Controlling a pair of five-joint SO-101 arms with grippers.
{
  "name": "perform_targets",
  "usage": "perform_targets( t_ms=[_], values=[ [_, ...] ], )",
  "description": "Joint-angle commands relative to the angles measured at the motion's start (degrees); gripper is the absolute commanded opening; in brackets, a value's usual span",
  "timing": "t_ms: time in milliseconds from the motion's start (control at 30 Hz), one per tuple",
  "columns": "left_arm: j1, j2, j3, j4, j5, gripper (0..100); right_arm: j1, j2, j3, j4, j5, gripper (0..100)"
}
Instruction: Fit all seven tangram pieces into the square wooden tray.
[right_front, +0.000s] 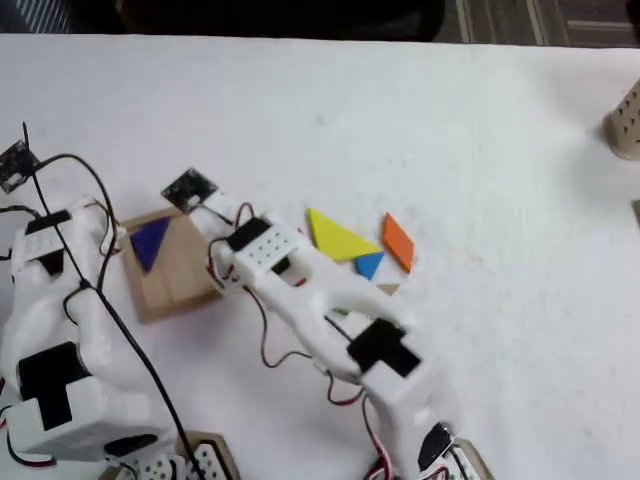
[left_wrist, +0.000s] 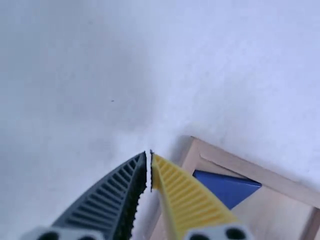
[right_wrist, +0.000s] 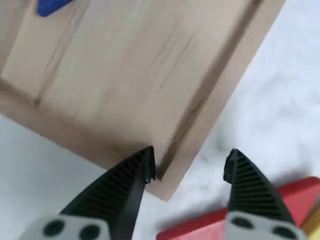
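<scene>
Right wrist view: right fingers (right_wrist: 125, 185) spread wide astride the square wooden tray (right_wrist: 225, 90) corner, flat red piece (right_wrist: 300, 197) just beside on the bench (right_wrist: 285, 110). Closing here may catch the rim and shove the tray. Left fingers (left_wrist: 175, 190) pressed together, empty.

left gripper (left_wrist: 149, 159): fingers closed, above white table (left_wrist: 100, 75) | wooden tray (left_wrist: 235, 162) corner beside it | blue piece (left_wrist: 227, 187) inside tray

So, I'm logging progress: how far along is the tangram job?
Done: one blue triangle lies in the tray. In hand: nothing; the right gripper, fingers open, sits at the tray's corner. Remaining: the yellow triangle, orange piece, red piece and others lie outside.
</scene>
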Motion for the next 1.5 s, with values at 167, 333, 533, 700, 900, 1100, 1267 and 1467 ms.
perform_targets(
  t_ms=[167, 333, 533, 700, 900, 1100, 1267, 1467],
  values=[
    [-0.57, -0.13, -2.73, -1.49, 0.26, 5, 0.92, 1.27, -4.04, 0.13, 0.35, 7.4],
    [-0.57, -0.13, -2.64, -1.41, 0.26, 5, 5.32, 1.27, -4.04, 4.35, 0.26, 4.1],
    [-0.57, -0.13, -2.11, -1.76, 0.18, 5, 10.07, 1.27, -3.60, 12.70, -1.23, 1.7],
    [-0.48, -0.13, -2.02, -1.76, 0.18, 5, 14.37, 1.01, -3.60, 17.45, -15.56, 1.7],
    [-0.48, -0.13, -2.02, -1.76, 0.18, 5, 18.42, -7.60, 3.25, 15.87, -19.87, 1.7],
    [-0.31, -0.13, -2.02, -1.76, 0.18, 5, 18.86, -22.64, 18.20, 5.67, -17.32, 1.9],
    [-0.22, -0.13, -2.02, -1.76, 0.18, 5, 19.12, -25.27, 19.78, 4.70, -17.14, 13.9],
    [-0.22, -0.13, -1.93, -1.76, 0.18, 5, 18.68, -25.71, 19.69, 5.85, -16.62, 25.2]
  ],
)
